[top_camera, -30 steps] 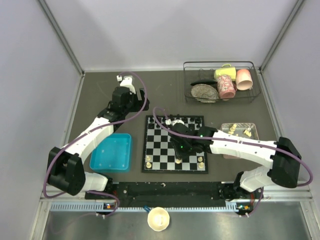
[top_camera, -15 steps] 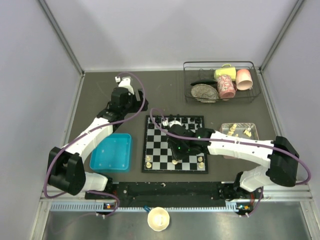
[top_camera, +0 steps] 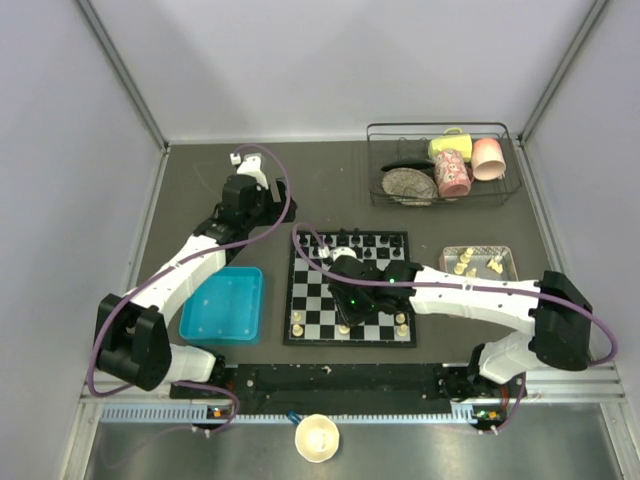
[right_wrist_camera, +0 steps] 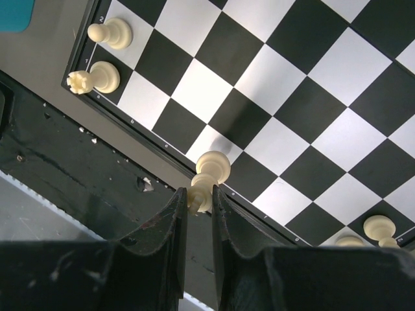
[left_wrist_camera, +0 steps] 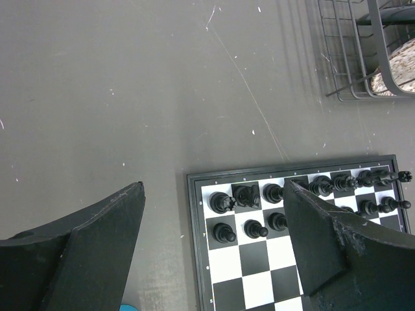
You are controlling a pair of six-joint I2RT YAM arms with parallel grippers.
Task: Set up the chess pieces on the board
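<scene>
Noted right gripper (right_wrist_camera: 200, 197) clenched on a cream piece (right_wrist_camera: 213, 167): head pinched between the fingers, base just beyond the tips, over the edge row of the board (right_wrist_camera: 311, 110). Found two more cream pieces (right_wrist_camera: 111, 32) well up-left of those tips, at the board's corner. Logged left gripper (left_wrist_camera: 214, 188) released, jaws wide, black pieces (left_wrist_camera: 222, 202) lying between and just ahead of its fingers.

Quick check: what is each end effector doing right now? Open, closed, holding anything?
Left end effector: open, holding nothing.
Right end effector: closed on a cream chess piece at the edge of the board.
</scene>
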